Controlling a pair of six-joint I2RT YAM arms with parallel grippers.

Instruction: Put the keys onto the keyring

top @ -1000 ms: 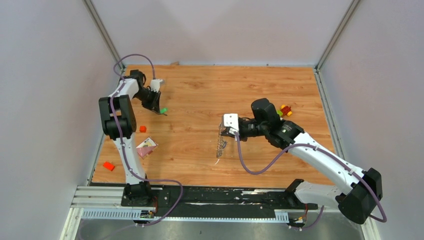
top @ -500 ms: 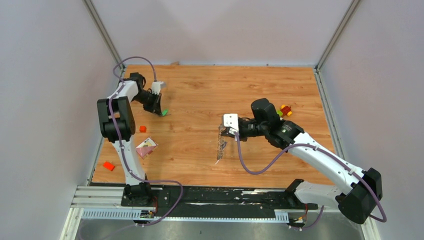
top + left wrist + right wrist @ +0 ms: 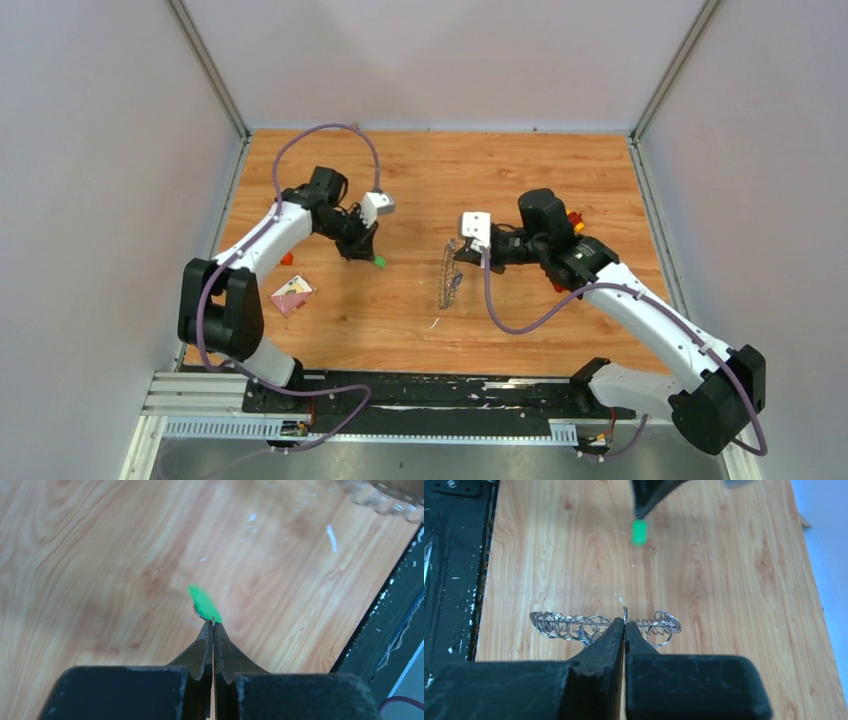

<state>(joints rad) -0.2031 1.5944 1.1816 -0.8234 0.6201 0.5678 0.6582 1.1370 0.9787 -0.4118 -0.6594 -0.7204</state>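
Both arms are bolted at the near edge of the worktop (image 3: 400, 325). The left arm folds back to an elbow over the near left corner, then reaches forward and inward. The right arm doubles back to an elbow beyond the near right corner, then stretches in a long diagonal toward the middle.

Near the left edge we see one pink card (image 3: 293, 295) lying flat, and just beyond it one small orange block (image 3: 287, 259), partly covered by the left forearm.

At the middle of the worktop the right gripper (image 3: 624, 625) is clenched tight on the keyring (image 3: 556, 622), one ring held upright and edge-on with its many silver loops fanned to either side of the jaws. We cannot tell whether its lower edge touches the wood.

Just left of the middle, the left gripper (image 3: 213, 625) points down and is pinched closed on the green key (image 3: 204, 602), the only key we can make out. Its green head sticks out past the fingertips, near the keyring but apart from it.

Farther back toward the right edge, a few coloured blocks (image 3: 573, 215) show behind the right wrist; we cannot count them.
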